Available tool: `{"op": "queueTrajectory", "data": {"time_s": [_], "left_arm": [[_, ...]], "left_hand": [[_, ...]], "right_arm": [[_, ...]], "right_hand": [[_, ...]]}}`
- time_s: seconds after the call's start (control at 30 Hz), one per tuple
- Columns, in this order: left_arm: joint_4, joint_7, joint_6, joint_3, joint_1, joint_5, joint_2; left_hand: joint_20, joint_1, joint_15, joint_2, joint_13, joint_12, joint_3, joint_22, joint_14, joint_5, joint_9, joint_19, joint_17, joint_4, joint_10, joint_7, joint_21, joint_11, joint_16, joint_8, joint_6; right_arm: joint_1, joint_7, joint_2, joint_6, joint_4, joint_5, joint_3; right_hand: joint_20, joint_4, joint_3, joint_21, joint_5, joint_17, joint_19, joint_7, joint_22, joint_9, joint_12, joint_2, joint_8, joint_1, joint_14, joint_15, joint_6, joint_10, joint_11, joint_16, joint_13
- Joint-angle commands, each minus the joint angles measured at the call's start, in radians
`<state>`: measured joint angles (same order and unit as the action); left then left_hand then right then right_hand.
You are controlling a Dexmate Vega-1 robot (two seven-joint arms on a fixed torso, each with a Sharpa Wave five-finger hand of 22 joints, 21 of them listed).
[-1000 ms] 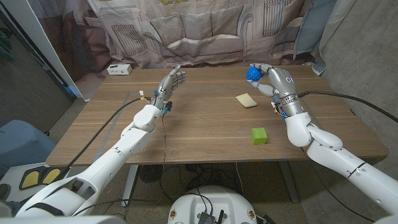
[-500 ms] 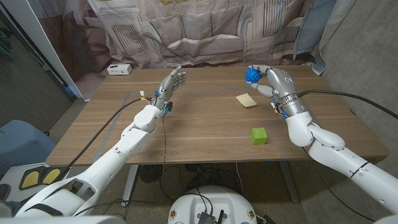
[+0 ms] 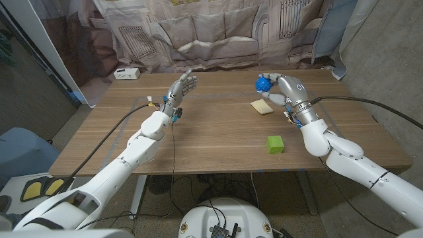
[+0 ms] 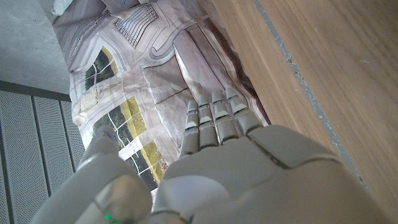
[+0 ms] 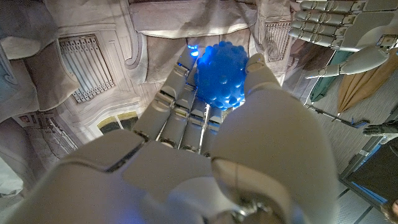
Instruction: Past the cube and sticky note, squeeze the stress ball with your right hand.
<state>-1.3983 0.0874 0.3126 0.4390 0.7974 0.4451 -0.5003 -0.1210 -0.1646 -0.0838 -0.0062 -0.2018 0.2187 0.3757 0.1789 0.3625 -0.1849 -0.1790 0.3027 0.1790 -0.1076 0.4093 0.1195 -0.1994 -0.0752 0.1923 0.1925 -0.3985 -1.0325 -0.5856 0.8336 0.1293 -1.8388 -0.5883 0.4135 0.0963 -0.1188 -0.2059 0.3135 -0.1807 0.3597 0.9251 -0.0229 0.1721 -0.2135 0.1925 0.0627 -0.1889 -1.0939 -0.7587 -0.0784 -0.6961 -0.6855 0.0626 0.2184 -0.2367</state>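
Note:
A blue knobbly stress ball [image 3: 264, 84] is held in my right hand [image 3: 284, 88], raised a little over the table's far right part, beyond the yellow sticky note [image 3: 262, 107] and the green cube [image 3: 275, 144]. In the right wrist view the ball [image 5: 221, 74] sits between the fingers [image 5: 177, 109] and the thumb of that hand [image 5: 205, 155]. My left hand [image 3: 181, 88] stands open at the table's middle left with fingers extended and nothing in it; the left wrist view shows its back [image 4: 249, 168] with straight fingers.
A small white box [image 3: 126, 73] sits at the table's [image 3: 211, 132] far left corner. A printed curtain hangs behind the table. A black cable runs along the left arm, and another runs across the table's right side to the right arm.
My right hand has turned and shifted slightly left with the ball, which now sits lower and nearer the sticky note. The left arm has not moved.

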Motion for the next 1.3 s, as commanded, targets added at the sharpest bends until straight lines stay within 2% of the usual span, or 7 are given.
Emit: {"op": "queueTrajectory", "data": {"time_s": [0.03, 0.3, 0.83, 1.3], "left_arm": [[-0.010, 0.003, 0.015, -0.016, 0.012, 0.003, -0.013], [-0.020, 0.003, 0.014, -0.024, 0.023, 0.008, -0.022], [-0.066, 0.028, 0.004, -0.037, 0.044, -0.004, -0.043], [-0.080, 0.023, 0.006, -0.043, 0.057, -0.004, -0.053]], "left_hand": [[0.003, 0.000, -0.001, 0.013, -0.005, -0.001, 0.001, 0.003, 0.005, 0.000, -0.005, 0.011, 0.003, -0.008, 0.006, 0.003, -0.004, -0.002, -0.001, 0.000, -0.003], [0.005, 0.000, -0.001, 0.013, -0.005, 0.000, 0.001, 0.003, 0.007, 0.001, -0.005, 0.012, 0.003, -0.008, 0.009, 0.005, -0.004, 0.000, -0.001, 0.001, -0.007], [0.005, 0.000, -0.002, 0.013, -0.005, 0.000, 0.000, 0.003, 0.009, 0.001, -0.005, 0.014, 0.003, -0.009, 0.010, 0.005, -0.005, 0.001, 0.000, 0.001, -0.008], [0.005, 0.000, -0.002, 0.014, -0.005, 0.000, 0.000, 0.003, 0.010, 0.001, -0.005, 0.015, 0.003, -0.010, 0.010, 0.005, -0.004, 0.000, 0.000, 0.000, -0.008]], "right_arm": [[0.028, 0.054, -0.004, -0.002, 0.004, -0.017, 0.036], [0.055, 0.076, -0.011, 0.007, 0.024, -0.029, 0.066], [0.080, 0.137, 0.003, 0.030, 0.034, -0.049, 0.107], [0.116, 0.205, 0.003, 0.010, 0.029, -0.097, 0.143]], "right_hand": [[0.000, -0.009, -0.003, -0.002, 0.000, 0.001, 0.000, 0.002, 0.002, -0.001, 0.004, 0.004, -0.006, 0.000, -0.001, -0.029, -0.004, -0.001, 0.003, 0.003, -0.003], [0.001, -0.008, -0.002, -0.003, 0.000, -0.001, 0.007, 0.006, 0.003, 0.000, 0.010, 0.004, -0.010, 0.006, -0.008, -0.029, -0.011, -0.013, 0.001, 0.006, -0.002], [0.004, -0.010, -0.001, -0.007, 0.000, 0.007, 0.006, 0.004, 0.003, 0.001, 0.008, 0.010, -0.010, 0.007, -0.002, -0.028, -0.009, -0.004, 0.003, 0.013, -0.001], [0.004, -0.009, 0.000, -0.010, -0.001, 0.006, 0.008, 0.006, 0.003, 0.002, 0.011, 0.012, -0.012, 0.013, -0.006, -0.030, -0.011, -0.007, 0.003, 0.016, 0.000]]}}
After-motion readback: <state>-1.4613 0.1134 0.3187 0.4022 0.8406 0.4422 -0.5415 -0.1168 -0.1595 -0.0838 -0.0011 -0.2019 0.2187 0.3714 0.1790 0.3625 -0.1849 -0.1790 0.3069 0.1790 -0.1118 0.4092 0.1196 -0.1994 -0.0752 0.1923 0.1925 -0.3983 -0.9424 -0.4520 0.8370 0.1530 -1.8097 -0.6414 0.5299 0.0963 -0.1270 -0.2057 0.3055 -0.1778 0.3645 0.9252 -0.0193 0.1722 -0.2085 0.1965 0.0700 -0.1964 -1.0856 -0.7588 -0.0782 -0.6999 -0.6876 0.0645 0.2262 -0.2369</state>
